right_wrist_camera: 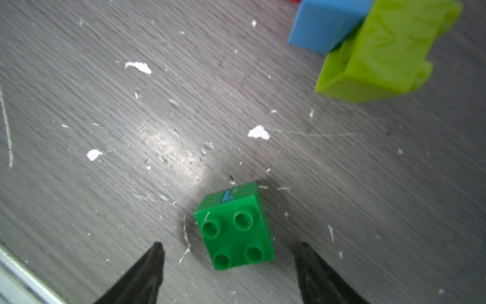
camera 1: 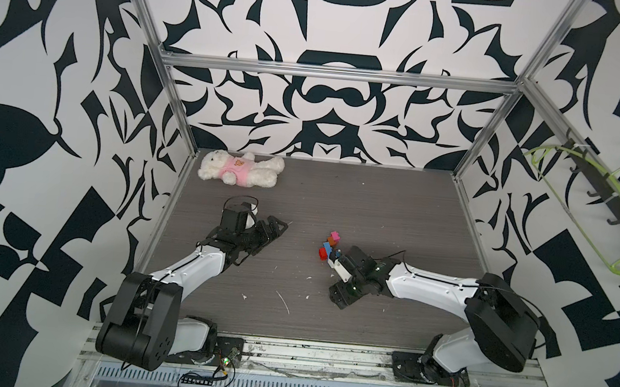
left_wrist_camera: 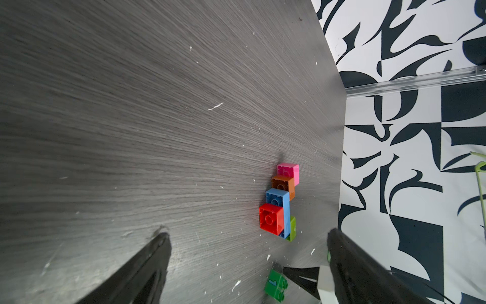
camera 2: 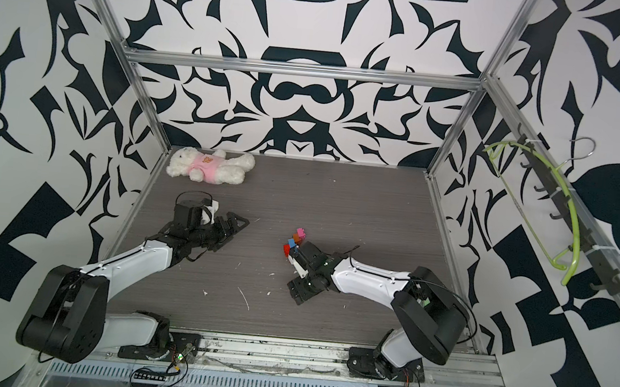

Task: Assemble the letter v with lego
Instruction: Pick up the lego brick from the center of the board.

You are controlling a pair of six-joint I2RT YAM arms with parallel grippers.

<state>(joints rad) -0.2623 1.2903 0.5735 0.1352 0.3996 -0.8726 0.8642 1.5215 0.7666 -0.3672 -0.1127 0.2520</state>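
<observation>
Dark grey wood-grain table [camera 1: 376, 208], scuffed and flecked with white, with black-and-white patterned walls all round. Near the middle sits the v [left_wrist_camera: 280, 202], and to my eye it's unfinished. It's a glossy hard-plastic chain of square studded bricks. In a top view, pink [camera 1: 335, 235] is at the 1 o'clock end and red [camera 1: 323, 252] at 7 o'clock. Orange and a longer blue brick [right_wrist_camera: 326, 23] lie between, and a lime brick [right_wrist_camera: 381, 52] is tucked against the blue.

One green brick [right_wrist_camera: 235, 226] lies loose near that lime end, apart from it, its four round studs facing the wrist camera. The right gripper [right_wrist_camera: 231, 244], in from 4 o'clock of the v, straddles it. Its fingers are spread with a gap on both sides, touching nothing.

The left gripper [left_wrist_camera: 248, 233] hangs at 9 o'clock, well apart, fingers wide and empty. The plush bear [camera 1: 239, 168] lies at the table's 11 o'clock corner.

The risks: the brick sits slightly skewed to the fingers, so a squeeze may catch its corners and spin the slick plastic away. Pressing it on could shove the unanchored chain across the smooth table or pop a joint.
</observation>
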